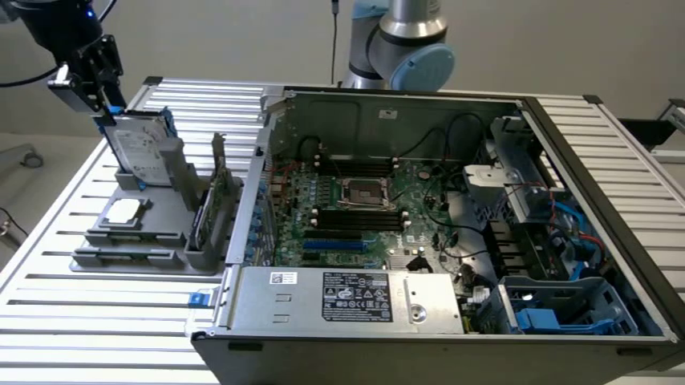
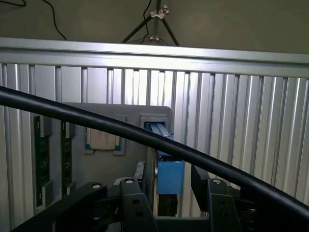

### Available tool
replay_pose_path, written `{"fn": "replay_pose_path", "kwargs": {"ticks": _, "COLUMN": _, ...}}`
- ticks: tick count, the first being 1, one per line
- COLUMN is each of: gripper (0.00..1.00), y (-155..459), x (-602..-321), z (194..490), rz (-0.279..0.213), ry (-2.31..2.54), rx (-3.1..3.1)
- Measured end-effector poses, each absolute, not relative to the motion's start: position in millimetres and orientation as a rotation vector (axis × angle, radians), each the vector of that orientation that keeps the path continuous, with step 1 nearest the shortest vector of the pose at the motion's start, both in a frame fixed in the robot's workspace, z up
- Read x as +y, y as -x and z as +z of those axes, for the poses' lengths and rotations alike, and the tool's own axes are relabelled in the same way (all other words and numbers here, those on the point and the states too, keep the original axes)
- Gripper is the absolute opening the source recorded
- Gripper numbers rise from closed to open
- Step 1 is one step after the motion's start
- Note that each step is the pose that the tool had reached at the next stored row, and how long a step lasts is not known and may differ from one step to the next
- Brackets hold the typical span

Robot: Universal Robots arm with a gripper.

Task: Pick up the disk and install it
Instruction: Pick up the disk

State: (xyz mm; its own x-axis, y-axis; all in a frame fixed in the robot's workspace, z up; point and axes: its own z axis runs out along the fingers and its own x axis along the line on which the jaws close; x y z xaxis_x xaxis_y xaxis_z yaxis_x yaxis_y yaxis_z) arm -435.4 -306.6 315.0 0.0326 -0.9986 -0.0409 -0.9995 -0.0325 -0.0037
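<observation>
Nearest in the exterior view, the open computer case [image 1: 386,120] sat on the slatted bench [image 1: 107,321]. A big grey labelled power supply box [image 1: 348,297] lay along its front edge. A blue plastic drive cage [image 1: 557,309] sat in the near corner on the exterior view's right. Behind them lay the green motherboard [image 1: 358,204] with its black cables.

On the exterior view's left, beside the case, a grey holder [image 1: 128,261] rested on the bench. It held:
- a small square chip [image 1: 123,210], lying flat in a pocket
- a circuit card [image 1: 217,196], standing on edge just beside the case wall
- two green memory sticks [image 2: 41,159], seated in slots, as seen in the wrist view

Farther back, the disk [image 1: 144,148] stood upright in the holder's rear slot. Its label faced the exterior camera and its blue frame showed along the top edge. It was not in the case.

You had the tool [image 1: 106,112] right at the disk's top edge. In the wrist view its fingers [image 2: 135,208] stood apart, one on either side of the disk's blue frame [image 2: 170,176]. A gap showed on at least one side, so the tool was straddling the disk, not clamping it. A thick black cable [image 2: 96,123] crossed in front of the wrist camera.

Farthest back, behind the case, stood the arm's grey and blue joint [image 1: 412,52].
</observation>
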Motion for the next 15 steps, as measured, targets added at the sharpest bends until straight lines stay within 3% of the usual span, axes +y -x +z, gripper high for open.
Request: {"fn": "replay_pose_path", "kwargs": {"ticks": 15, "gripper": 0.51, "y": 437.3, "x": -301.0, "z": 287.9, "rz": 0.021, "ry": 2.241, "rx": 2.169}}
